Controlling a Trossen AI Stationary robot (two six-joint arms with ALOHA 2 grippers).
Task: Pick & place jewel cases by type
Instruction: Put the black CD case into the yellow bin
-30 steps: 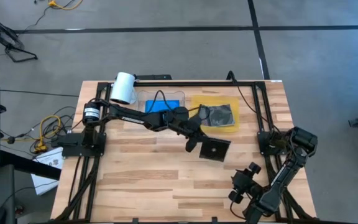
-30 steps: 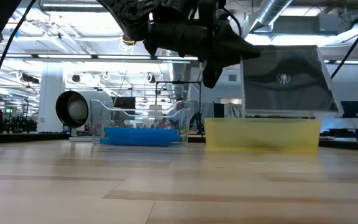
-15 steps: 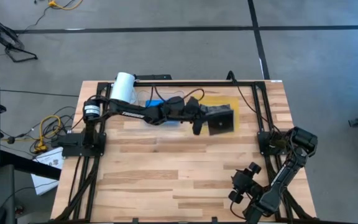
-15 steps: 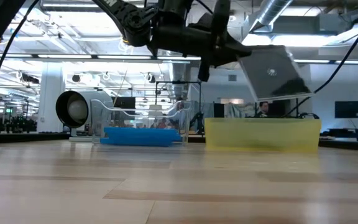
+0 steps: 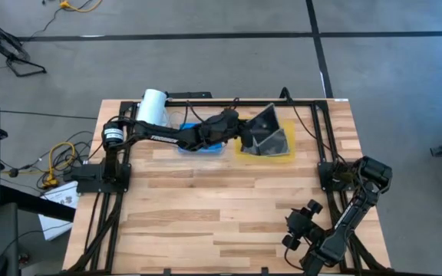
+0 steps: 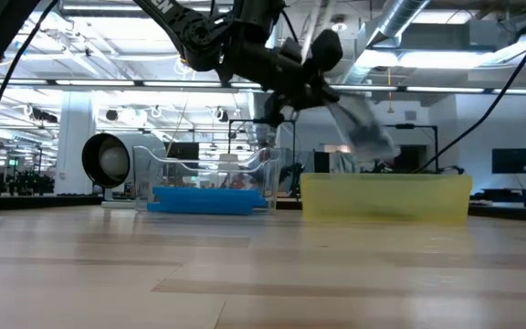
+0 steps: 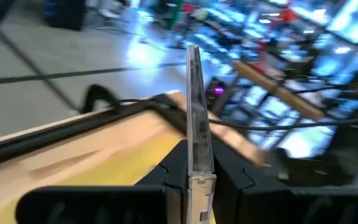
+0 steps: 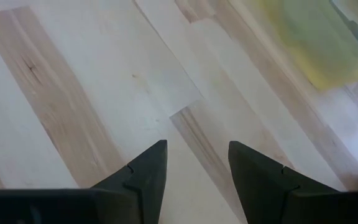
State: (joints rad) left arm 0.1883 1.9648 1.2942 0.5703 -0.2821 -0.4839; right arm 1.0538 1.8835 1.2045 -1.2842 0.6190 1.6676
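Left gripper (image 5: 240, 132) pinches a grey case (image 5: 265, 125) by its edge, tilted above the yellow tray (image 5: 284, 154), upper middle of frame. Released this steep, it could topple out. Right gripper (image 8: 194, 163) waits half open, empty, lower right.

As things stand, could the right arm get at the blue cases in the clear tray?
Probably not easily. The right gripper waits open at the table's near right corner, while the blue cases lie in the clear tray at the far side, and the left arm stretches right across that tray.
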